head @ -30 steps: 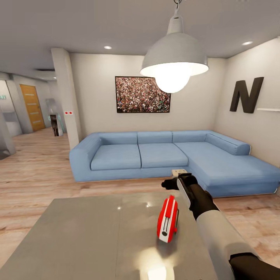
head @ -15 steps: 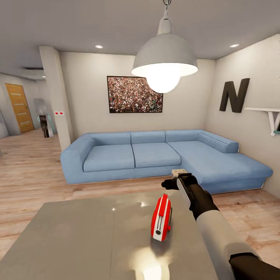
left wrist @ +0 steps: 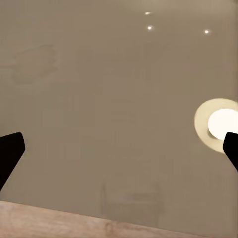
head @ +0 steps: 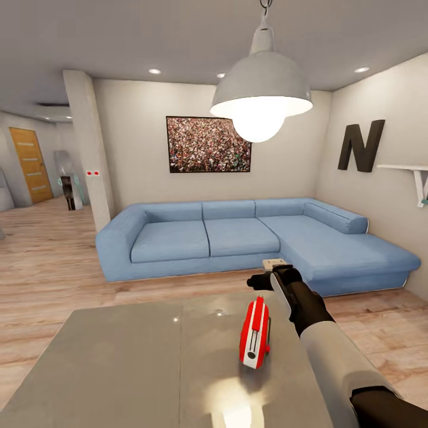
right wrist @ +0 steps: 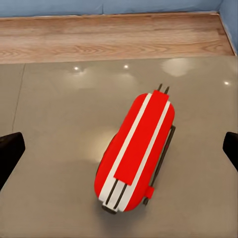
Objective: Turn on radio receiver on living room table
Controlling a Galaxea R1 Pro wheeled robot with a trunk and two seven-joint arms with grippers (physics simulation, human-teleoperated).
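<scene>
The radio receiver (head: 256, 333) stands on edge on the grey surface (head: 119, 368), right of centre, its red-and-white band facing up and its dial face turned sideways, hidden from my right wrist camera. My right jaws (head: 274, 282) hover just beyond it at its 12 o'clock, spread wide and holding nothing, judged ready to reach the dial. My left jaws (left wrist: 119, 148) hang released over bare surface. No brand shows; a black letter "N" (head: 360, 145) hangs on the wall.
</scene>
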